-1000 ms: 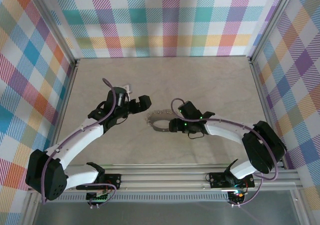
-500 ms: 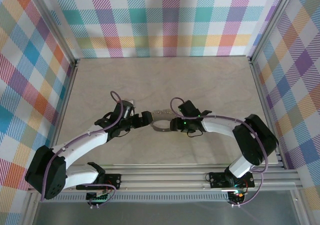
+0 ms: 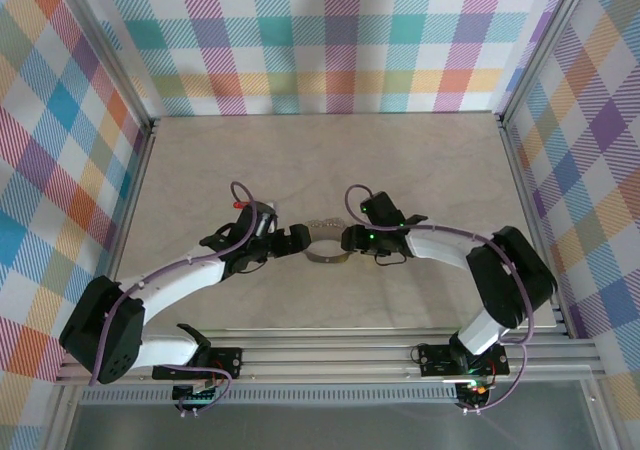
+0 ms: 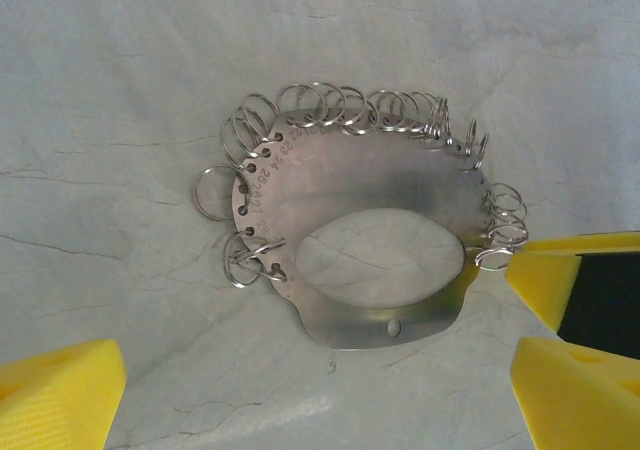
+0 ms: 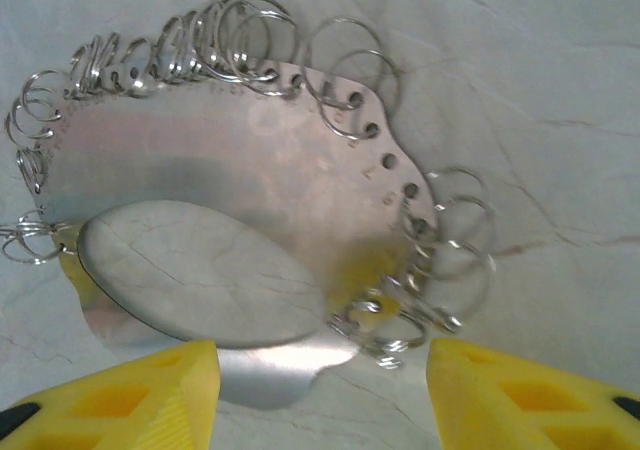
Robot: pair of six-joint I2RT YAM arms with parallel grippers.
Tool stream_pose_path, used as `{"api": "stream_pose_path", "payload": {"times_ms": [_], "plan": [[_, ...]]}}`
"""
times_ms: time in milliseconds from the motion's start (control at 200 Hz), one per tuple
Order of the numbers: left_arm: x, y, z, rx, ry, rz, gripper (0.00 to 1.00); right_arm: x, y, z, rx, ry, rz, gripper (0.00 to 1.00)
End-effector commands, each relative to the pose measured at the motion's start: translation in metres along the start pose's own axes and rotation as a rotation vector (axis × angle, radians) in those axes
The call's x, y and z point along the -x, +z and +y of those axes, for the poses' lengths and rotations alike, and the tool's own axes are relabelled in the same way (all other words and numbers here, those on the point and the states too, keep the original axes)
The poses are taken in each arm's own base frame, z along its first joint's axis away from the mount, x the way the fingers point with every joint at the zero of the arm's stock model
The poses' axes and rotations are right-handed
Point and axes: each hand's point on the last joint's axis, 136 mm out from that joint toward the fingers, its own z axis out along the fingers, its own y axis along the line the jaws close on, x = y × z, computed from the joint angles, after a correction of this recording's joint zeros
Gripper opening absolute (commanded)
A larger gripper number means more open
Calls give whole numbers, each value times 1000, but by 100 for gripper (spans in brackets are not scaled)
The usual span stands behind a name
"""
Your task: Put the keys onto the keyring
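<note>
Pale worktop point(image 3: 420, 170) underneath all. For left gripper point(image 3: 291, 238): fully spread, holding nothing, just short of the keyring. For right gripper point(image 5: 320, 390): partly spread, astride the keyring's near edge, apparently not yet clamped; judged the nearer. 1 keyring point(image 4: 370, 185), a flat silver plate fringed with many small split rings point(image 4: 320, 105), directly between both grippers, long axis across their openings. 1 red speck point(image 3: 240, 202), probably a fitting, on left gripper.
</note>
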Motion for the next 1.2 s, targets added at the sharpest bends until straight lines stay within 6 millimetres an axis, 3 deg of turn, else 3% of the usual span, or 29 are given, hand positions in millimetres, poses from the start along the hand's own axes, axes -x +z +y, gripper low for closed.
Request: {"api": "stream_pose_path", "payload": {"times_ms": [0,285,710,1195], "plan": [[11,-1,-20,-49,12,-36,98,-7,-9,-1,28,-11,-8,56],[20,-1,-38,-89,2,-48,99,-21,1,-1,82,27,24,50],[15,8,-39,-84,-6,-21,98,-8,12,14,119,14,27,46],[17,7,-45,-93,13,-27,98,-15,7,-7,41,-1,20,46]]}}
